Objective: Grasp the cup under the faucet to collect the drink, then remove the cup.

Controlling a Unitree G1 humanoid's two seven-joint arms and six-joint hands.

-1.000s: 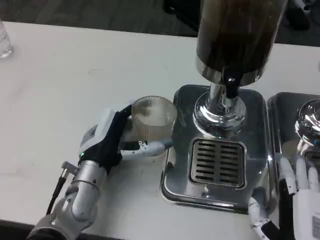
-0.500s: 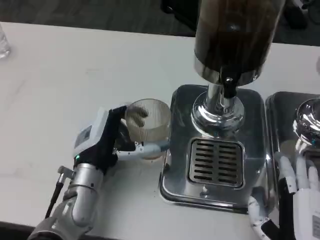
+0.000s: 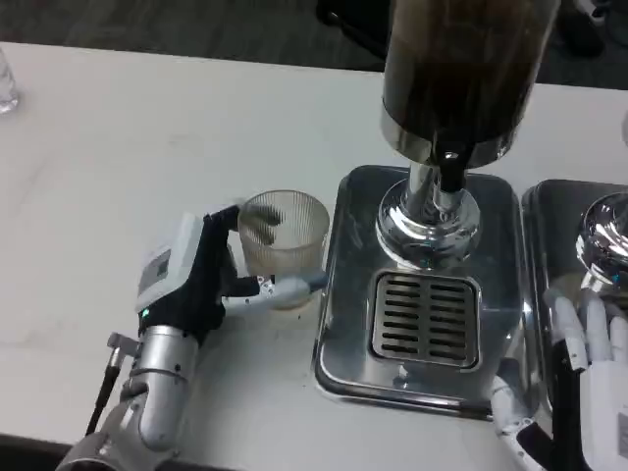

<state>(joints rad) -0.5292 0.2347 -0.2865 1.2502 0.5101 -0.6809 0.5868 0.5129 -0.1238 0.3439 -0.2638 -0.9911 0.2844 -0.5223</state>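
On the white table (image 3: 118,177), the left hand (image 3: 196,280) grips the cup (image 3: 283,235) beside the dispenser tray (image 3: 343,294).

Dispenser tank (image 3: 461,69): cut off at 12 o'clock edge; top unseen.
Second dispenser (image 3: 599,245): cropped at 3 o'clock edge.
Right hand (image 3: 589,383): cut by 4–5 o'clock corner; open and empty.
Cup (image 3: 283,235): lower front wall hidden behind left hand (image 3: 196,280).
Bottle (image 3: 8,83): sliver at 10 o'clock edge.
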